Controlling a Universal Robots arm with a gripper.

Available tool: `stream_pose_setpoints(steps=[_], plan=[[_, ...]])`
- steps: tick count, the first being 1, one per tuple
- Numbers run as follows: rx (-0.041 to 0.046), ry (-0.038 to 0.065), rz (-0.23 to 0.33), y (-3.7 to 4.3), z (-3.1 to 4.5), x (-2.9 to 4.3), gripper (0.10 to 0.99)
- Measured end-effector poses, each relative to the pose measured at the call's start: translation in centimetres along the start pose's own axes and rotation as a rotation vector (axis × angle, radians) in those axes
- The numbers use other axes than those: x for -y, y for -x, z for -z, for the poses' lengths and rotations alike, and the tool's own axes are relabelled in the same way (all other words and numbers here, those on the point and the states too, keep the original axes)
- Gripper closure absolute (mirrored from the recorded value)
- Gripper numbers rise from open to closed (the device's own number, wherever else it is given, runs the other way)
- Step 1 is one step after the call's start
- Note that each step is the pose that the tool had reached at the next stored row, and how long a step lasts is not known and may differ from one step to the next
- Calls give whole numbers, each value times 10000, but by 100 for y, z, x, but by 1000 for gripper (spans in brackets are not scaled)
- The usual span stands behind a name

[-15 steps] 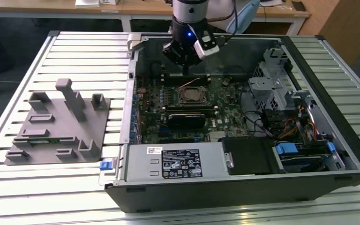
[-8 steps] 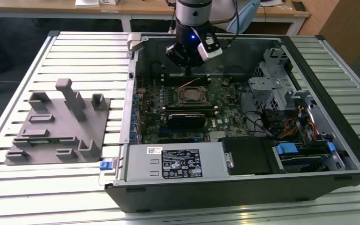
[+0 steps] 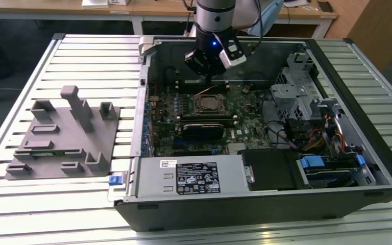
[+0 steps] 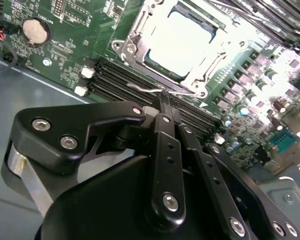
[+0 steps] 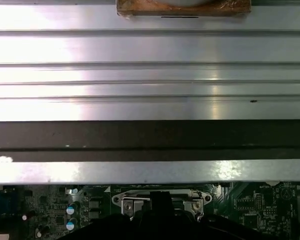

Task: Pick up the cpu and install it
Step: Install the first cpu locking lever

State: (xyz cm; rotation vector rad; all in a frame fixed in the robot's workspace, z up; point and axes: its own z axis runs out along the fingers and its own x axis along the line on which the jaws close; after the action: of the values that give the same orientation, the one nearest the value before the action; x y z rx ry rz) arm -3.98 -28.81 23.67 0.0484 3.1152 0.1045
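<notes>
The tool [image 3: 210, 65] is hanging inside the open computer case [image 3: 359, 163] in the exterior view, just above the far edge of the motherboard [image 3: 244, 135], with its fingers [image 4: 166, 107] drawn together and holding nothing. The cpu [image 4: 182, 42] is sitting in the socket frame [image 4: 135, 37] in the second wrist view, its pale metal top glaring under the light, and the retention lever [image 4: 160, 90] is lying along the near side of the frame, close to the fingertip. The risk, as I judge it, is lying in that closeness: if the tool is drifting sideways or dipping, the fingertip could be snagging the thin lever or scraping the memory slots [image 4: 120, 82] beside it. A chip not lying flat in the frame could also be bending contacts under any downward press. The grey fixture [image 3: 63, 140] on the bench [image 3: 19, 214] is standing well apart from the case.
</notes>
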Motion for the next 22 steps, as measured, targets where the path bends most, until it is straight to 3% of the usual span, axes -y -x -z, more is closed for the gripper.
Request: stream_pose_setpoints(steps=[22], plan=[[-17,4,225,111,-160,-56,965]])
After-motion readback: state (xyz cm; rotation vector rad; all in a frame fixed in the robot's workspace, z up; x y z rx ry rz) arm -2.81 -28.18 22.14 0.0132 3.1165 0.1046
